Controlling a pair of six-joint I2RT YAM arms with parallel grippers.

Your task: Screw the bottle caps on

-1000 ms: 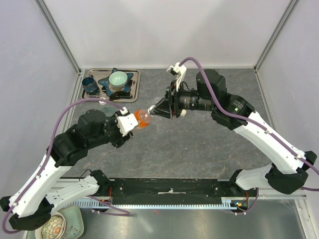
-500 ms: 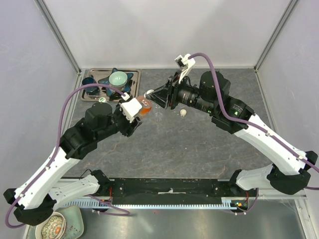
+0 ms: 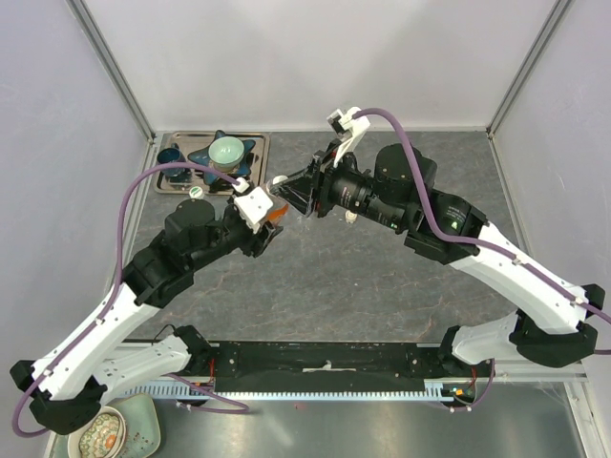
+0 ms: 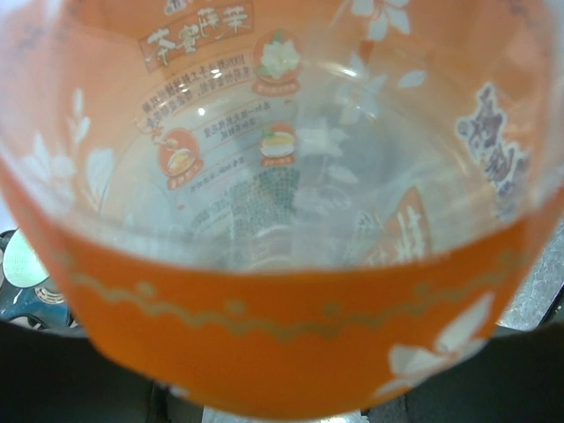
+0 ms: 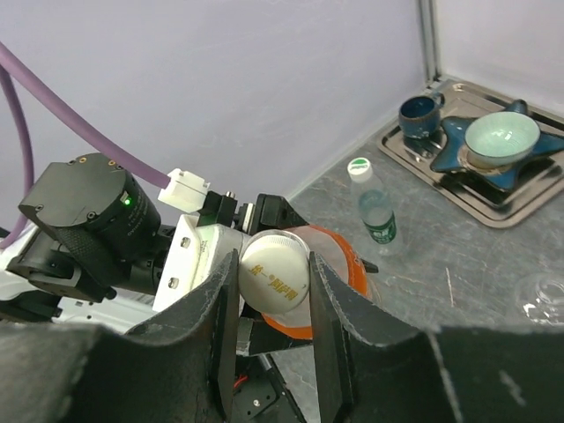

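The orange bottle fills the left wrist view, so that gripper's fingers are hidden there. From above, my left gripper is shut on the orange bottle and holds it above the table. My right gripper is shut on a white bottle cap with gold print. The cap is pressed at the orange bottle's mouth end; whether it is threaded on I cannot tell. From above, my right gripper meets the bottle from the right. A clear bottle with a green label stands capped near the tray. Another cap lies under the right arm.
A metal tray at the back left holds a dark blue cup and a pale green bowl on a blue star dish. A blurred clear object sits at the right wrist view's edge. Walls close the back and sides.
Both grippers have moved towards the back with the orange bottle and the cap, and closer together. The right wrist has rolled, its cable mount swinging round.
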